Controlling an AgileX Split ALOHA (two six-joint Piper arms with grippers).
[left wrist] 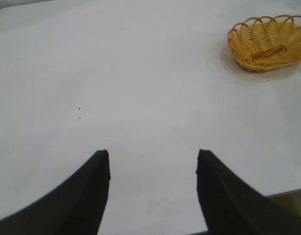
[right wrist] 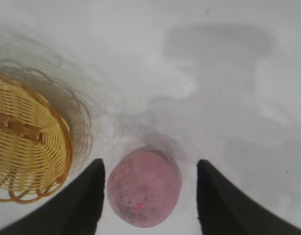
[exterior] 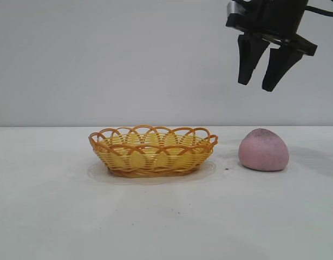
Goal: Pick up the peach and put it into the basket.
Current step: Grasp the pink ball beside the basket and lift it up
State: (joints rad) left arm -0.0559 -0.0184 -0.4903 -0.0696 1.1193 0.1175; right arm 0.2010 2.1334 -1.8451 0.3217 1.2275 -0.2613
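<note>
**Inventory: wicker basket unfilled, peach on the table under my right gripper**

1. Basket [exterior: 153, 151]: shallow oval of yellow-orange wicker with a looped, scalloped rim, standing upright on the white table [exterior: 47, 216] near the middle of my exterior view. I see only its woven floor inside; nothing lies in it. It sits on a faint round mark on the tabletop.

2. Peach [exterior: 263, 150]: dusty pink, rounded, matte lump resting on the table at the basket's 3 o'clock in the exterior view, apart from the rim and touching nothing else.

3. Right gripper [exterior: 260, 80]: hanging high above the peach, at about its 12 o'clock, pointing steeply down. Its two black fingers [exterior: 247, 59] stand apart with nothing between them. Through my right wrist camera the peach [right wrist: 144, 187] shows between the finger silhouettes, well below them, with the basket [right wrist: 28, 147] off to one side.

4. Left gripper [left wrist: 153, 161]: out of the exterior view; my left wrist camera shows its fingers spread over bare table, holding nothing, the basket [left wrist: 267, 44] far off.
</note>
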